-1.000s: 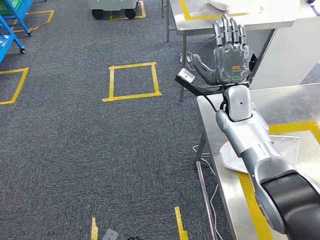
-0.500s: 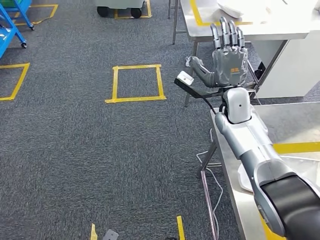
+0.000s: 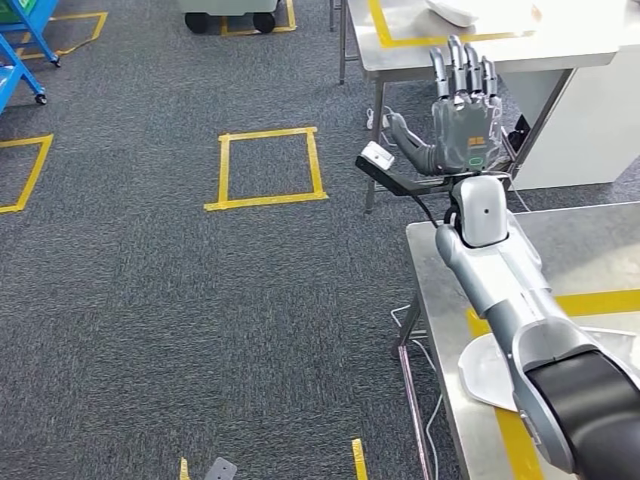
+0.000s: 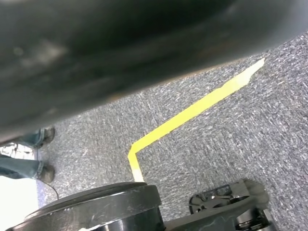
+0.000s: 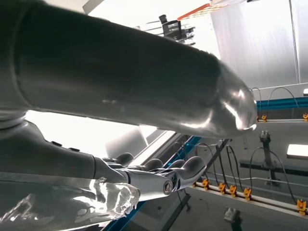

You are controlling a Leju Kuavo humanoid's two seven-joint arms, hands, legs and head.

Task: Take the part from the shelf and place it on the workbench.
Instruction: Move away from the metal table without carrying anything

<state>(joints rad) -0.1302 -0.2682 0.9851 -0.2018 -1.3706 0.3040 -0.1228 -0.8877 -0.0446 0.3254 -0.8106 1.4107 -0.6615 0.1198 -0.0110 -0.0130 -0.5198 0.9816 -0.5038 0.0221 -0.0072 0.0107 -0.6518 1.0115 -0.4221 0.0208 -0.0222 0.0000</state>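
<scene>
Right hand (image 3: 462,125) raised, fingers spread; flat white part (image 3: 487,372) on workbench (image 3: 438,300).

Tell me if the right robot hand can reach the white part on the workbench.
Probably not yet: right robot hand is raised beyond the workbench; the white part lies beneath its forearm.
</scene>
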